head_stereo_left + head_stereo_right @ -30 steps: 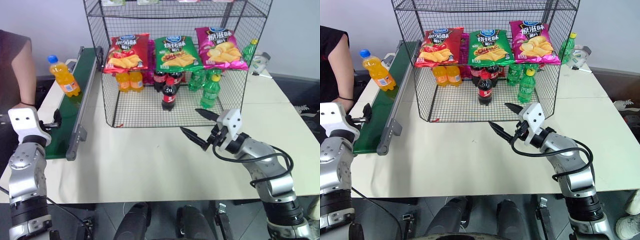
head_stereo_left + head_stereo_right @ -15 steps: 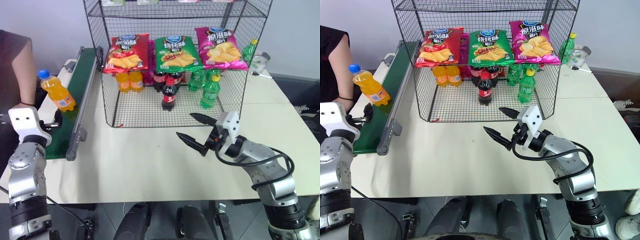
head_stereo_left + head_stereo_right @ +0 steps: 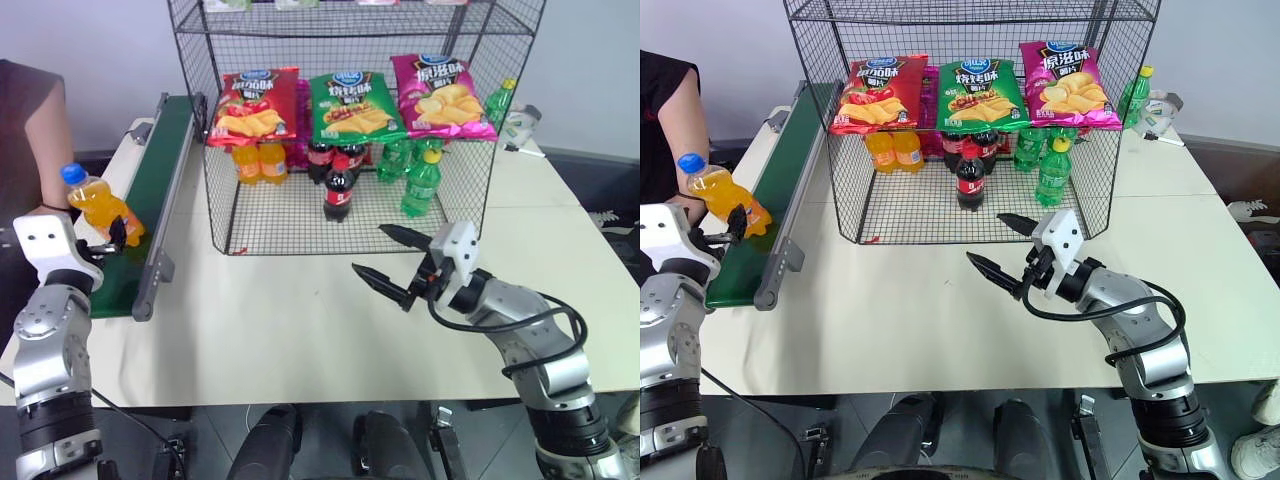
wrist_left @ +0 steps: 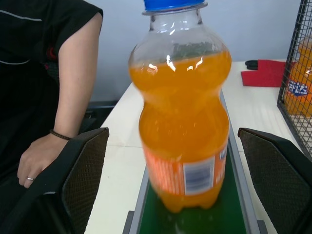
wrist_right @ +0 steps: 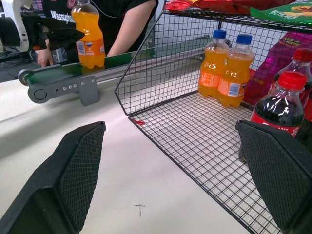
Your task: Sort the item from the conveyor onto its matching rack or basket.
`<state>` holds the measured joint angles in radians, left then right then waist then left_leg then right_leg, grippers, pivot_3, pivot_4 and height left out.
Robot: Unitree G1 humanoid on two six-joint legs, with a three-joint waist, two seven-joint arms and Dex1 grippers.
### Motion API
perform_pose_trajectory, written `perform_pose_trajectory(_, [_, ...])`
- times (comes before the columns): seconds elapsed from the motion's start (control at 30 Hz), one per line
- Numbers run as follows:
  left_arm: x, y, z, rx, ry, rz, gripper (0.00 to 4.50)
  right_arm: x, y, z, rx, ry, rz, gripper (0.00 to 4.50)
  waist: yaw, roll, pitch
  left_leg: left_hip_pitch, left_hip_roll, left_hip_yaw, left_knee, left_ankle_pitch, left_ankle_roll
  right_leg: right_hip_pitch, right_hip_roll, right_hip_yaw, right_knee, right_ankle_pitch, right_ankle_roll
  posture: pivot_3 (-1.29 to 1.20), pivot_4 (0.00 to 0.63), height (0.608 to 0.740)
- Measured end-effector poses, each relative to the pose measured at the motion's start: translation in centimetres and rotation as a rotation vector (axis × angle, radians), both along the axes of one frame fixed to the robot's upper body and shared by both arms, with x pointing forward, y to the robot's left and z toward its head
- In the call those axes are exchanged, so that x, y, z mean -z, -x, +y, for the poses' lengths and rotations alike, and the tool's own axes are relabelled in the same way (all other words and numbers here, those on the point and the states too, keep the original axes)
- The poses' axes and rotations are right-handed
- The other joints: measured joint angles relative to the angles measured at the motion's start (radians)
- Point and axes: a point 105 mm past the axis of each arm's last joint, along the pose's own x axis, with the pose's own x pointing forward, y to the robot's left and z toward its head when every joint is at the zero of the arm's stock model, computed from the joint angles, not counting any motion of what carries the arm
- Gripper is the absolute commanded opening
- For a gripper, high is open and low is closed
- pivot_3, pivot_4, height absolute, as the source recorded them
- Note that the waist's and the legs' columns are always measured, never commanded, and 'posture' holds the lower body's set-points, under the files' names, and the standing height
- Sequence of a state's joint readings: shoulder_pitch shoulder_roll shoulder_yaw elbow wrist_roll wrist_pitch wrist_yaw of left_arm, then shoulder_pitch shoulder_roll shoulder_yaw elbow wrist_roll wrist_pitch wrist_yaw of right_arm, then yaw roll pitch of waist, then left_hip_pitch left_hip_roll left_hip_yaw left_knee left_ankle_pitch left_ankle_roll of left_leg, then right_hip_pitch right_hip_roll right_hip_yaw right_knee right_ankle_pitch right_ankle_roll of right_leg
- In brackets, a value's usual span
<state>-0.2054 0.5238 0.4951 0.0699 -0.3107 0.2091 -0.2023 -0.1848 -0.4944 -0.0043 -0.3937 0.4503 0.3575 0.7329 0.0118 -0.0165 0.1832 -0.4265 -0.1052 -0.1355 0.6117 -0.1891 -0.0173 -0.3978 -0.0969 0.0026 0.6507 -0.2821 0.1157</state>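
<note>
The jaws of the left gripper are spread wide, one finger on each side of the orange soda bottle without touching it; nothing is pinched. The jaws of the right gripper are also spread apart and hold nothing.

The orange soda bottle, with its blue cap and orange label, is seen standing on the conveyor, close to the belt's near end and tilted slightly. In the head views it is found at the far left of the table, right in front of the left gripper's fingers.

The conveyor is a dark green belt with grey side rails, laid along the table's left edge. Just to its right the black wire rack is placed. On the rack's lowest tier two orange soda bottles are grouped at the left, red-capped cola bottles in the middle and green soda bottles at the right. Three chip bags, red, green and pink, are laid on the tier above.

The right gripper is held above the bare tabletop in front of the rack, well apart from the conveyor. A person's arm is seen beyond the table's left edge, the hand resting beside the belt.
</note>
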Motion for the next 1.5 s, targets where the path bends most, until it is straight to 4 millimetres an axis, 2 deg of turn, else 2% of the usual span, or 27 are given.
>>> perform_pose_trajectory(0.23, [-0.2,-0.1,-0.3,0.027,0.023,-0.011,4.45,0.4,0.2,0.2,-0.013,0.013,-0.006,4.5,0.0,0.0,0.0,0.0,0.0,0.0,0.0,0.0,0.0,0.0,0.0,0.0,0.0,0.0,0.0,0.0,0.15,0.74])
perform_pose_trajectory(0.33, [-0.3,0.0,-0.4,0.033,0.033,-0.018,3.62,0.7,0.4,0.3,-0.023,0.02,-0.003,4.5,0.0,0.0,0.0,0.0,0.0,0.0,0.0,0.0,0.0,0.0,0.0,0.0,0.0,0.0,0.0,0.0,0.15,0.74])
perform_pose_trajectory(0.4, [-0.6,0.1,-0.3,0.032,0.038,-0.028,2.7,0.7,0.4,0.4,-0.024,0.021,-0.005,4.5,0.001,0.0,0.0,0.0,0.0,0.0,0.0,0.0,0.0,0.0,0.0,0.0,0.0,0.0,0.0,0.0,0.15,0.74])
perform_pose_trajectory(0.43, [-0.6,0.1,-0.4,0.034,0.04,-0.028,2.5,0.8,0.4,0.4,-0.026,0.022,-0.006,4.5,0.001,0.0,0.0,0.0,0.0,0.0,0.0,0.0,0.0,0.0,0.0,0.0,0.0,0.0,0.0,0.0,0.15,0.74])
perform_pose_trajectory(0.63, [-1.2,0.3,-1.4,0.098,0.058,-0.041,2.5,1.0,0.4,0.3,-0.026,0.026,-0.005,4.5,0.001,-0.001,0.0,0.0,0.0,0.0,0.0,0.0,0.0,0.0,0.0,0.0,0.0,0.0,0.0,0.0,0.15,0.74])
perform_pose_trajectory(0.8, [-4.9,0.0,-3.4,0.217,0.037,-0.131,2.5,1.1,0.3,0.2,-0.026,0.028,-0.002,4.5,0.0,-0.001,0.0,0.0,0.0,0.0,0.0,0.0,0.0,0.0,0.0,0.0,0.0,0.0,0.0,0.0,0.15,0.74])
perform_pose_trajectory(0.93, [-8.8,0.0,-7.3,0.419,0.001,-0.213,2.5,1.0,0.3,0.1,-0.023,0.032,-0.006,4.5,0.001,-0.001,0.0,0.0,0.0,0.0,0.001,0.0,0.0,0.0,0.0,0.0,-0.001,0.0,0.0,0.0,0.15,0.74])
perform_pose_trajectory(1.0, [-9.7,0.0,-10.4,0.556,-0.015,-0.222,2.5,0.8,0.1,0.1,-0.015,0.034,-0.012,4.5,0.001,-0.001,0.0,0.0,-0.001,0.0,0.001,0.0,0.0,0.002,0.0,0.0,-0.001,0.0,0.0,0.0,0.15,0.74])
perform_pose_trajectory(1.03, [-9.5,-0.2,-12.5,0.637,-0.015,-0.204,2.5,0.7,0.0,-0.1,-0.005,0.036,-0.013,4.5,0.0,0.0,0.0,0.0,-0.001,0.0,0.0,0.0,0.0,0.003,0.0,0.0,0.0,0.0,0.0,0.0,0.15,0.74])
perform_pose_trajectory(1.1, [-8.4,-0.5,-14.8,0.719,0.004,-0.167,2.5,0.6,-0.1,-0.2,0.009,0.043,-0.011,4.5,0.0,0.0,0.0,0.0,0.0,0.0,0.0,0.0,0.0,0.003,0.0,0.0,0.0,0.0,0.0,0.0,0.15,0.74])
perform_pose_trajectory(1.2, [-5.0,-2.7,-17.8,0.732,0.04,-0.08,2.5,0.1,-0.1,-0.6,0.036,0.051,-0.024,4.5,0.0,0.0,0.0,0.0,0.0,0.0,0.0,0.0,0.0,0.003,0.0,0.0,0.001,0.0,0.0,0.0,0.15,0.74])
perform_pose_trajectory(1.33, [-0.3,-5.9,-19.4,0.645,0.074,0.016,2.5,-0.1,-0.1,-1.1,0.061,0.056,-0.023,4.5,0.001,-0.001,0.001,-0.001,0.0,0.001,0.0,0.0,0.0,0.002,0.001,-0.001,0.001,0.0,0.0,0.0,0.15,0.74])
perform_pose_trajectory(1.4, [0.8,-7.5,-19.9,0.587,0.089,0.018,2.5,-0.1,-0.1,-1.1,0.064,0.056,-0.023,4.5,0.002,-0.001,0.001,-0.001,-0.001,0.0,0.001,0.0,0.0,0.002,0.001,-0.001,0.001,0.0,0.0,0.0,0.15,0.74])
perform_pose_trajectory(1.5, [1.4,-8.9,-20.4,0.542,0.097,0.0,2.5,0.0,-0.1,-1.3,0.071,0.055,-0.023,4.5,0.001,-0.001,0.001,-0.001,-0.001,0.001,0.001,0.0,0.0,0.002,0.0,-0.001,0.001,0.0,0.001,0.0,0.15,0.74])
